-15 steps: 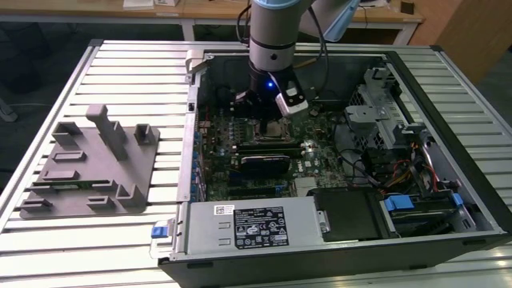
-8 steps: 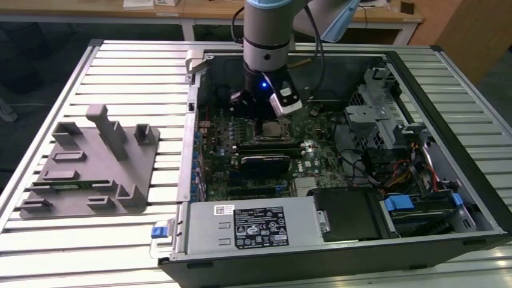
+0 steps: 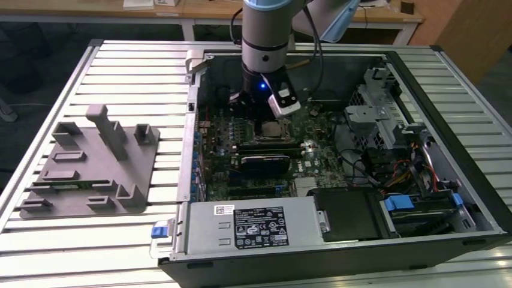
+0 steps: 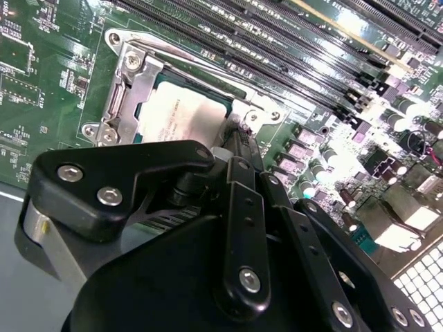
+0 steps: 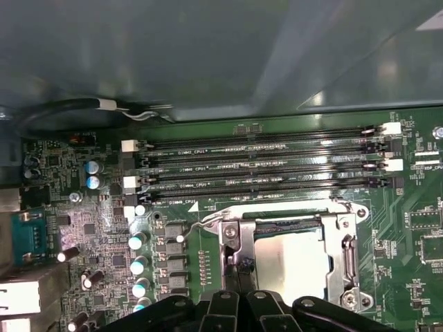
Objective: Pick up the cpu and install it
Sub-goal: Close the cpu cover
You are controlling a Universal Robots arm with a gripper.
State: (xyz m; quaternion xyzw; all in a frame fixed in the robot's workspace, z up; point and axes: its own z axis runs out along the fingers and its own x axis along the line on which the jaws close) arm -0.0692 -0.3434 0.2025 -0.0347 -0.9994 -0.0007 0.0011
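Observation:
The cpu (image 4: 183, 117) lies flat in the motherboard socket, silvery top up, with the metal socket frame (image 4: 128, 90) around it. It also shows in the first wrist view, cpu (image 5: 291, 266), and in the exterior view, cpu (image 3: 274, 128). My gripper (image 4: 237, 135) hangs right over one edge of the socket, its black fingers (image 5: 237, 273) pressed together with nothing between them. Their tips sit at the frame's edge beside the chip. In the exterior view the gripper (image 3: 260, 117) reaches down into the open computer case (image 3: 448, 120).
Memory slots (image 5: 263, 166) run alongside the socket. A grey holder block (image 3: 88, 168) sits on the slatted table at the exterior view's left. The power supply (image 3: 248, 225), drive cage (image 3: 384, 114) and cables (image 3: 400, 174) crowd the case.

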